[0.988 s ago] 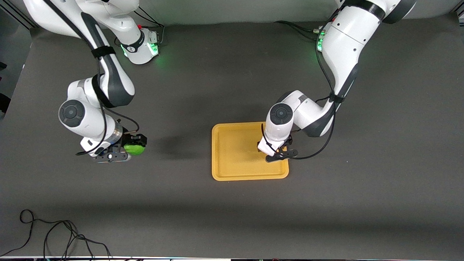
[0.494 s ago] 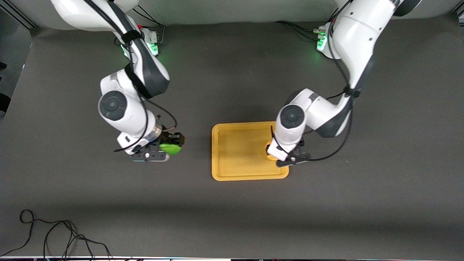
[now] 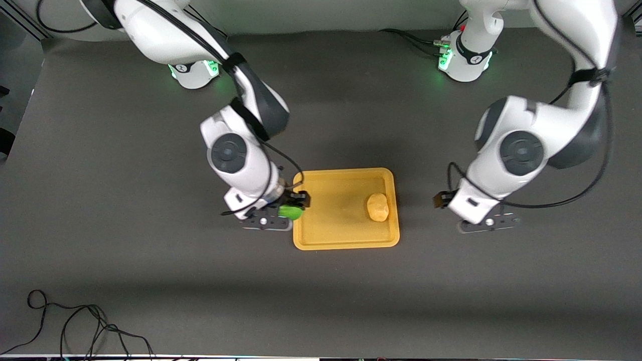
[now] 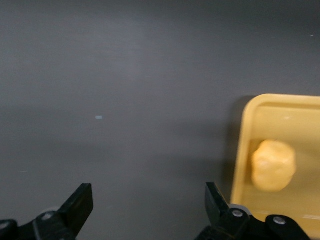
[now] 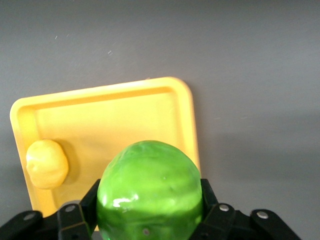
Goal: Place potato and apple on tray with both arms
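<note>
The orange-yellow tray (image 3: 346, 180) lies mid-table. The yellow-tan potato (image 3: 377, 207) rests on it, free, near the rim toward the left arm's end. My left gripper (image 3: 482, 219) is open and empty over bare table beside the tray, toward the left arm's end; the left wrist view shows its spread fingers (image 4: 80, 200), the tray's corner (image 4: 280, 107) and the potato (image 4: 273, 165). My right gripper (image 3: 291, 206) is shut on the green apple (image 3: 290, 213), over the tray's rim toward the right arm's end. The right wrist view shows the apple (image 5: 150, 192) in the jaws, the tray (image 5: 110, 120) and the potato (image 5: 46, 163).
A dark grey mat (image 3: 150, 281) covers the table. A loose black cable (image 3: 75, 321) lies at the near corner toward the right arm's end. The arm bases (image 3: 464, 60) stand along the edge farthest from the front camera.
The left gripper has let go of the potato on the tray and drawn away toward the left arm's end. The right gripper has carried the apple across to the tray's rim.
</note>
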Robot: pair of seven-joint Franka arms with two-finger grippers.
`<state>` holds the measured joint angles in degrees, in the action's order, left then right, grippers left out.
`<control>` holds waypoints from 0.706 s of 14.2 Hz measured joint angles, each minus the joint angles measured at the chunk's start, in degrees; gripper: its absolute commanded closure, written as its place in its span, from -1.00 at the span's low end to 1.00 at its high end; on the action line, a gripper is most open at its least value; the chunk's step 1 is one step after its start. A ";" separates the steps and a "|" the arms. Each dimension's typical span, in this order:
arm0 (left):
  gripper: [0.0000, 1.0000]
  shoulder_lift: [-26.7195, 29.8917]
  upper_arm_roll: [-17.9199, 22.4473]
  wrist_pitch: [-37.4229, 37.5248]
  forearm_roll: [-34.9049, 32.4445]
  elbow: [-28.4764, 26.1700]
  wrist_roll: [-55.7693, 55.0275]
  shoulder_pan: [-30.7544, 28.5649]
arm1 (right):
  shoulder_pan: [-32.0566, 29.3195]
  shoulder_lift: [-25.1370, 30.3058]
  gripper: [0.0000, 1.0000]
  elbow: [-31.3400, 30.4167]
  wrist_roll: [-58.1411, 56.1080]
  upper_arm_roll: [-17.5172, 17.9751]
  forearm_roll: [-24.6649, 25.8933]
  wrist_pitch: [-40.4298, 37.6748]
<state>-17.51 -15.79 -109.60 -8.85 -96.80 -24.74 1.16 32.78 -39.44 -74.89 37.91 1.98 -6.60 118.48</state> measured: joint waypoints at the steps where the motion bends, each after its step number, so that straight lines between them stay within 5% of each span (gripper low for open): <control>1: -1.00 1.57 0.02 1.40 0.13 -0.02 2.55 -1.54 | 1.75 -2.91 0.16 2.35 1.52 -0.02 0.00 0.35; 5: -1.00 8.25 0.23 8.20 3.84 0.00 15.87 -9.31 | 8.15 -10.64 0.16 6.63 6.62 -0.37 0.73 4.03; 10: -1.00 13.88 0.96 13.34 5.67 -0.16 26.23 -16.79 | 8.59 -13.42 0.15 7.61 8.13 -1.08 5.23 4.35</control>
<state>-3.64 -14.82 -96.27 -3.19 -96.96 1.49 -15.63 41.37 -52.86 -67.27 46.05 0.90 -1.37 122.82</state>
